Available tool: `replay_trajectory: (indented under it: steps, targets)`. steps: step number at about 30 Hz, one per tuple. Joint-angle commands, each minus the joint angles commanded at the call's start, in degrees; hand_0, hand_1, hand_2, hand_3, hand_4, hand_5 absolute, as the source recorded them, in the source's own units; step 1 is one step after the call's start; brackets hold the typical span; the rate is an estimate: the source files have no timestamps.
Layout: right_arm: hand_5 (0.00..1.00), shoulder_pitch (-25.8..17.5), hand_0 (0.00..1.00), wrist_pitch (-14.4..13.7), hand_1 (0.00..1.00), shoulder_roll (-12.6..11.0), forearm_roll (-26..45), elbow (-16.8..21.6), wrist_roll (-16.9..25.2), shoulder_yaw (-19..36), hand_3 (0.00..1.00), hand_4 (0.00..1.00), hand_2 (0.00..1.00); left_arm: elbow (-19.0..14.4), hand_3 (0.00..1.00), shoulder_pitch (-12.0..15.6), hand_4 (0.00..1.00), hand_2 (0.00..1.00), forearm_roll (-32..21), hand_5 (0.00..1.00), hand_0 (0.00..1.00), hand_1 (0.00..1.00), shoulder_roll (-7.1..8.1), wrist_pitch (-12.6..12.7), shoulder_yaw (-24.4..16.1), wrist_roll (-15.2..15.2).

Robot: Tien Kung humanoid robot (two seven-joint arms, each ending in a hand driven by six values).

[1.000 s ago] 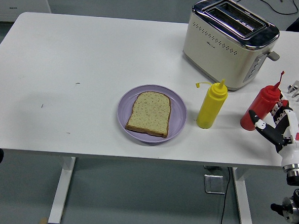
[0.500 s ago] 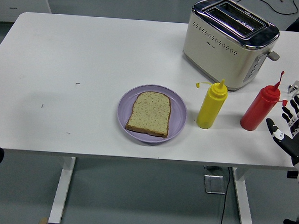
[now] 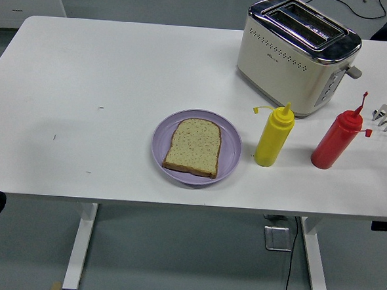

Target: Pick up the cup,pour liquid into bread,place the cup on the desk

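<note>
Neither robot hand shows over the table, so their state cannot be told; the red plastic squeeze bottle (image 3: 336, 142) stands upright at the near right, just right of the yellow squeeze bottle (image 3: 273, 137); likely light, soft-walled, slippery; best gripped mid-body; the brown bread slice (image 3: 193, 146) lies on the lilac round plate (image 3: 162, 133), left of both.

1. This looks like a lab or test room set up as a mock breakfast spot, not a home kitchen.
2. The food things sit on a plain white table (image 3: 119, 68) with bare metal office-desk legs (image 3: 80, 243), not on a kitchen counter.
3. The kitchen props are few: a cream and chrome toaster (image 3: 297, 56), a yellow squeeze bottle (image 3: 273, 138), a red squeeze bottle (image 3: 335, 142), and bread (image 3: 193, 147) on a purple plate (image 3: 162, 143).
4. The floor (image 3: 173, 255) is bare grey, with a loose black cable (image 3: 290, 263) hanging under the table.
5. A white ribbed unit (image 3: 25, 0) stands beyond the table's far corner.
</note>
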Motion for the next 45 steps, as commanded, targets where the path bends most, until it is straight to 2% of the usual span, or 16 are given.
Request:
replay_trajectory:
  steps: [2,3,5,8,9,12,14,15,20,21,30,33,45]
  targets:
    - [0.108,0.2,0.81,1.2,0.782,0.0,3.4,0.6,-0.3,0.9,0.864,0.705,0.824,0.0,0.664,0.0,0.639,0.729,0.0,0.998,0.721,0.735,0.01,0.0,0.0,0.0]
    - [0.177,0.3,0.794,1.6,0.749,0.1,5.0,0.7,-0.4,1.1,0.825,0.624,0.782,0.0,0.665,0.0,0.639,0.729,0.0,0.998,0.721,0.735,0.01,0.0,0.0,0.0]
    - [0.177,1.0,0.794,3.7,0.749,0.2,9.8,0.8,-0.8,2.1,0.825,0.624,0.782,0.0,0.665,0.0,0.639,0.729,0.0,0.998,0.721,0.735,-0.02,0.0,0.1,0.0]
    - [0.177,2.0,0.794,5.3,0.749,0.3,15.2,0.1,-1.7,2.8,0.825,0.624,0.782,0.0,0.665,0.0,0.639,0.729,0.0,0.998,0.721,0.735,-0.06,0.0,0.1,0.0]
    - [0.224,2.3,0.786,5.6,0.746,0.3,16.0,0.0,-1.9,3.0,0.819,0.601,0.77,0.0,0.665,0.1,0.639,0.729,0.0,0.998,0.72,0.735,-0.07,0.0,0.1,0.0]
    - [0.224,4.1,0.786,7.6,0.746,0.6,18.5,-1.1,-3.5,4.1,0.819,0.601,0.77,0.0,0.665,0.2,0.639,0.729,0.0,0.998,0.72,0.735,-0.1,0.0,0.0,0.0]
    - [0.224,4.9,0.786,8.1,0.746,0.7,18.8,-1.5,-4.3,4.7,0.819,0.601,0.77,0.0,0.665,0.2,0.639,0.729,-0.1,0.998,0.72,0.735,-0.1,0.0,0.0,0.0]
    - [0.296,5.4,0.783,8.3,0.744,0.9,18.7,-1.9,-4.9,5.0,0.816,0.596,0.769,0.1,0.665,0.2,0.639,0.729,-0.1,0.998,0.721,0.735,-0.1,0.0,0.0,0.0]
    - [0.296,7.7,0.783,9.5,0.744,2.0,17.0,-3.9,-7.7,7.0,0.816,0.596,0.769,0.0,0.665,0.2,0.639,0.729,-0.1,0.998,0.721,0.735,-0.12,0.0,-0.1,-0.1]
    - [0.351,8.2,0.785,9.9,0.745,2.2,16.7,-4.4,-8.0,7.3,0.815,0.602,0.768,0.0,0.664,0.1,0.639,0.729,-0.1,0.998,0.721,0.735,-0.11,0.0,-0.2,-0.2]
    - [0.375,10.3,0.786,10.4,0.746,3.6,14.4,-6.9,-9.1,8.6,0.813,0.601,0.769,0.0,0.664,0.0,0.639,0.729,0.0,0.998,0.721,0.735,-0.14,0.0,-0.3,-0.1]
    - [0.401,10.5,0.783,10.4,0.746,3.8,14.4,-7.1,-9.1,8.7,0.814,0.608,0.769,0.0,0.665,0.0,0.638,0.729,0.0,0.998,0.721,0.735,-0.14,0.0,-0.4,-0.1]
    - [0.405,10.7,0.783,10.4,0.746,4.1,13.7,-7.3,-9.1,8.2,0.811,0.615,0.77,0.0,0.665,-0.1,0.638,0.729,-0.1,0.998,0.721,0.735,-0.17,0.0,-0.5,-0.1]
